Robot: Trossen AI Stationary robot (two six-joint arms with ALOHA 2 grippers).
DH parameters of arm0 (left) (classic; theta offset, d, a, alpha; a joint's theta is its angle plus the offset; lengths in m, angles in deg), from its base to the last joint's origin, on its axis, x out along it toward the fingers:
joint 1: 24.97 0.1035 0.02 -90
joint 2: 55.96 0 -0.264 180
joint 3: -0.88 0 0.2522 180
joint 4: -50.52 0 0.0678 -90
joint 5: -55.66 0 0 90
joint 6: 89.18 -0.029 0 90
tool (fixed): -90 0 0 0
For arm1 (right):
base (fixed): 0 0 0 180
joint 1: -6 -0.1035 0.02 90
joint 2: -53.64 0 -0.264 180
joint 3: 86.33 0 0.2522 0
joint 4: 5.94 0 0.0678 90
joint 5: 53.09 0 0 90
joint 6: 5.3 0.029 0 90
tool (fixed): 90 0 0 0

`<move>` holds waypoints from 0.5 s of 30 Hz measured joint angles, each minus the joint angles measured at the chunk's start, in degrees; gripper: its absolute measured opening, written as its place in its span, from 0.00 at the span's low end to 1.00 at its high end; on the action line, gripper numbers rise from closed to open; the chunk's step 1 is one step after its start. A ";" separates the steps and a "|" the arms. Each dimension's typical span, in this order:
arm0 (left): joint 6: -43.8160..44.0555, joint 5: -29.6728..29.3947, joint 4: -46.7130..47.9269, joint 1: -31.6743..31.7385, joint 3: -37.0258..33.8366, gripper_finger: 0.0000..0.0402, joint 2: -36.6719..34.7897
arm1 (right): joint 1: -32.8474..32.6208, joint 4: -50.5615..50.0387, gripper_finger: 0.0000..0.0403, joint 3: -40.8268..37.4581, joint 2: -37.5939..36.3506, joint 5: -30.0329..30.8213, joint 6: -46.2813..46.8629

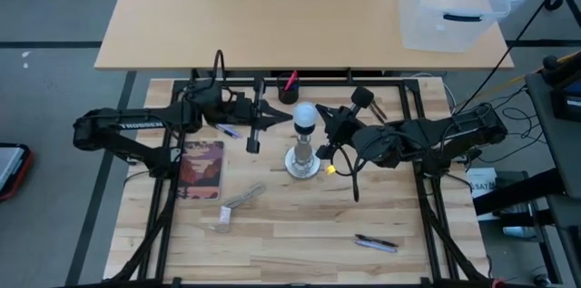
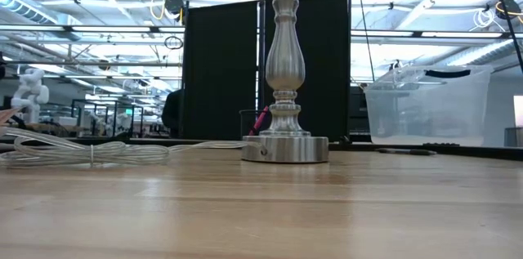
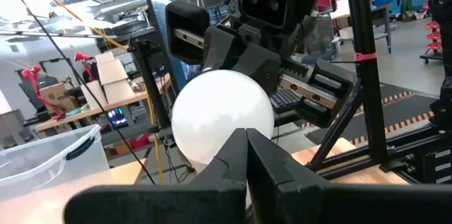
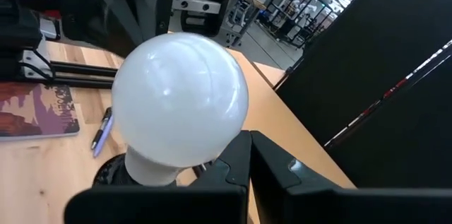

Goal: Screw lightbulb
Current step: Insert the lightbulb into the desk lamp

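The bulb (image 1: 306, 117) sat upright on top of the stand (image 1: 303, 163), near the table's middle. The left gripper (image 1: 283, 118) pointed at it from the left, its fingers pressed together with nothing between them, tips just beside the globe; whether they touched it could not be told. The right gripper (image 1: 325, 121) came in from the right, fingers likewise clenched and empty, tips close against the globe's other side. So the one bulb stood between two closed grippers, held by neither.

There was one stand, its disc foot on the wood table (image 1: 300, 229). Around it lay one book (image 1: 201, 169) to the left, one coiled clear cable (image 1: 238, 202), and pens toward the near right and by the book. A clear bin (image 1: 449, 6) stood on the farther table.
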 joint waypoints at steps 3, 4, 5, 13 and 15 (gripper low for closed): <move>0.46 -0.35 -0.34 0.08 0.00 0.00 -0.02 | 0.00 -0.39 0.00 0.00 0.02 -0.07 0.92; 0.46 -0.37 -0.43 0.08 0.00 0.00 -0.02 | 0.00 -0.44 0.00 0.00 0.02 -0.09 1.17; 0.46 -0.37 -0.52 0.08 0.00 0.00 -0.02 | 0.00 -0.44 0.00 0.00 0.02 -0.12 1.26; 1.44 -0.37 -0.66 0.65 0.00 0.00 0.09 | 0.00 -0.38 0.00 0.00 0.04 -0.31 1.78; 1.50 -0.37 -0.69 0.85 0.00 0.00 0.37 | 0.02 -0.47 0.00 0.00 0.04 -0.28 2.29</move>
